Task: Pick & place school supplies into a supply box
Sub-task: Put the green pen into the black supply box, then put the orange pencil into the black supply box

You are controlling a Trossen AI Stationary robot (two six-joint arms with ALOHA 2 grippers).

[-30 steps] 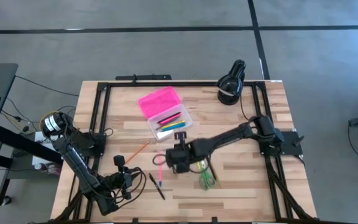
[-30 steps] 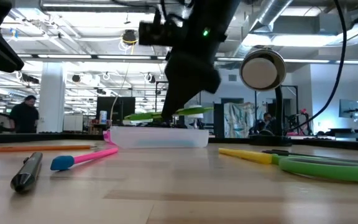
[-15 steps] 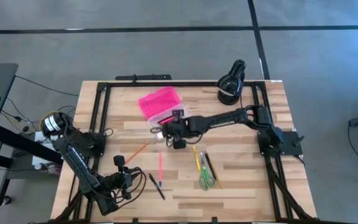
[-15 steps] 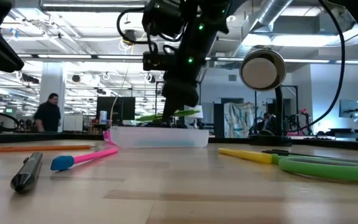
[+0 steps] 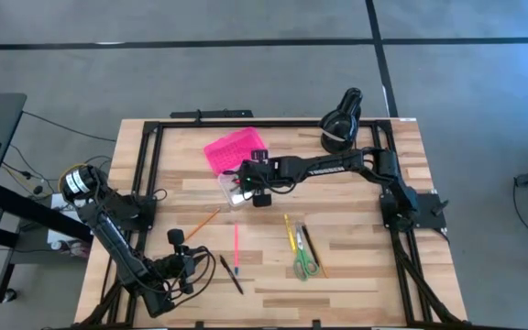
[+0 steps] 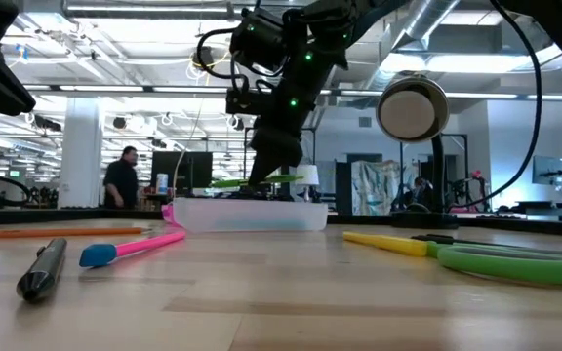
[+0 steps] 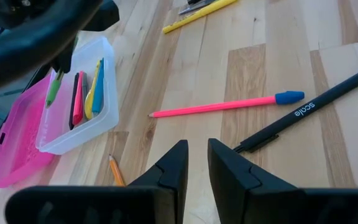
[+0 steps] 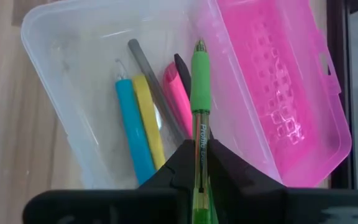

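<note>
**Green pen held over the open supply box**

From above, the right gripper (image 5: 251, 186) merely sits over the supply box (image 5: 236, 165) at about 11 o'clock from the desk's (image 5: 356, 266) centre. Its wrist camera shows the rest — the fingers are clamped on a green pen (image 8: 199, 93), poised above the clear base where blue (image 8: 132, 130), yellow (image 8: 148, 124), pink (image 8: 178, 99) and grey pens (image 8: 151, 74) already lie, the pink lid (image 8: 278, 93) folded open alongside.

The left gripper (image 5: 180, 261) waits near the 7 o'clock edge, fingers slightly parted and holding nothing. Its own camera shows a pink pen (image 7: 229, 106) and black pen (image 7: 303, 112) lying just ahead.

At 5 o'clock lie the green-handled scissors (image 5: 305, 264), a yellow pencil (image 5: 289, 231) and a dark pen (image 5: 310, 243) — open desk separates them from the box. An orange pencil (image 5: 204, 220) lies at 9 o'clock. A black lamp (image 5: 340, 124) stands at the 1 o'clock edge.
</note>
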